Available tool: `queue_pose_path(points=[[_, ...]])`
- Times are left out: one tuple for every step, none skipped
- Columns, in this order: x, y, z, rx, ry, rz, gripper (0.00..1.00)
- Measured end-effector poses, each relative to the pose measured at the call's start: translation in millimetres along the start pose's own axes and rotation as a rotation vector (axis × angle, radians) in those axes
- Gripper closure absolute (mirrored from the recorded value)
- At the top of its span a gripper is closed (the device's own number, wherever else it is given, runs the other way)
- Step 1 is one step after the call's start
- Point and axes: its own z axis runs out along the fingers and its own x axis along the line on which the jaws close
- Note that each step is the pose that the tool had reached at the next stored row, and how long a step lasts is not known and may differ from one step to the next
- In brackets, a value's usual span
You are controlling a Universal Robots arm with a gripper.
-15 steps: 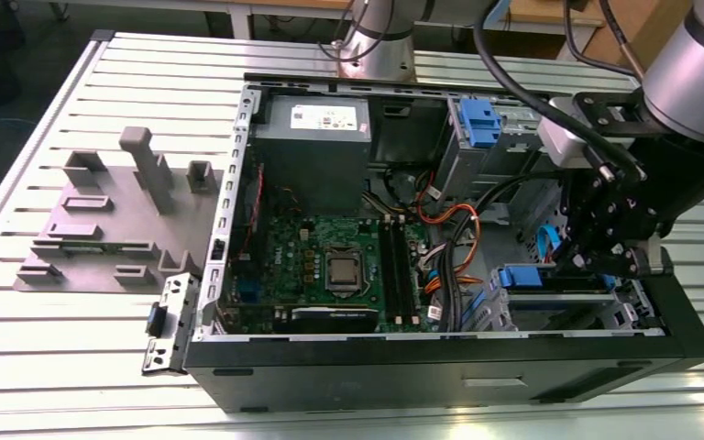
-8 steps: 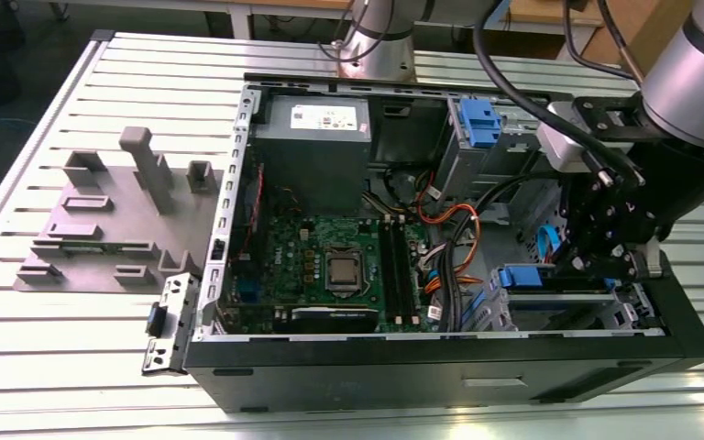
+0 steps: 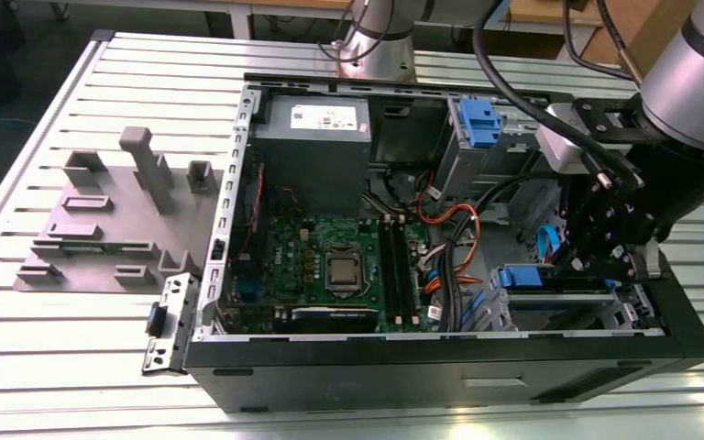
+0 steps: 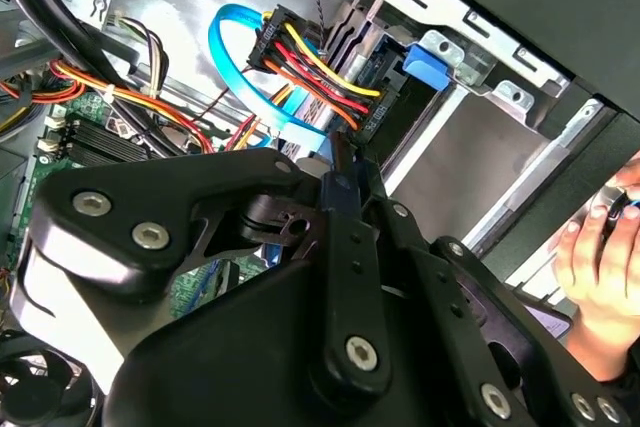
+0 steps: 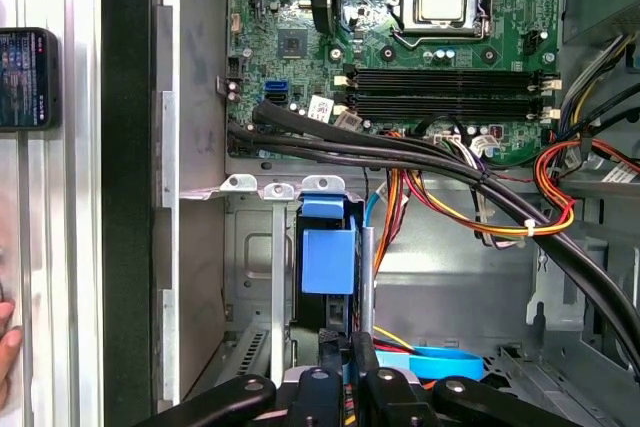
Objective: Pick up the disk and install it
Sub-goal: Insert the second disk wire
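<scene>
The black, bolted metal gripper (image 5: 345,347) has its slim fingers pressed together right at the end of the disk (image 5: 328,262), a flat drive in a glossy blue plastic carrier, seated upright in the grey sheet-metal bay (image 5: 262,247) at the open black computer case's (image 3: 450,367) front corner. Beyond sit the green motherboard (image 5: 400,47) and, outside the case, a hand (image 4: 600,267).

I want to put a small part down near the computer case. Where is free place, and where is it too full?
Free: the slatted table around the grey fixture block, and the strip in front of the computer case. Crowded: inside the case, where cables cross the green board and the gripper stands by the drive bay.
</scene>
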Motion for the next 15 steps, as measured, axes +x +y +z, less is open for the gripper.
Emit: queue_pose_path(points=[[0.0, 0.0, 0.1, 0.0001, -0.0001, 0.0, 0.84], [0.0, 0.0, 0.1, 0.0001, -0.0002, 0.0, 0.83], [0.0, 0.0, 0.1, 0.0, -0.0004, 0.0, 0.83], [0.0, 0.0, 0.0, 0.0, -0.0006, 0.0, 0.76], [0.0, 0.0, -0.9, 0.0, -0.0004, 0.0, 0.76], [0.0, -0.1, -2.4, 0.0, -0.0005, 0.0, 0.76], [0.1, -0.2, -4.3, 0.0, -0.0008, 0.0, 0.76], [0.2, -0.3, -6.5, -0.0001, -0.0008, 0.0, 0.76], [0.2, -0.3, -8.4, -0.0002, -0.001, 0.0, 0.76], [0.1, -0.4, -10.2, -0.0004, -0.001, 0.0, 0.76], [0.1, -0.4, -11.9, -0.0009, -0.001, 0.0, 0.76], [0.1, -0.5, -13.8, -0.0017, -0.0009, 0.0, 0.76], [0.1, -0.6, -15.1, -0.0027, -0.0009, 0.0, 0.76], [0.1, -0.8, -15.7, -0.0038, -0.001, 0.0, 0.76], [0.1, -0.9, -15.7, -0.0051, -0.0011, 0.0, 0.76]])
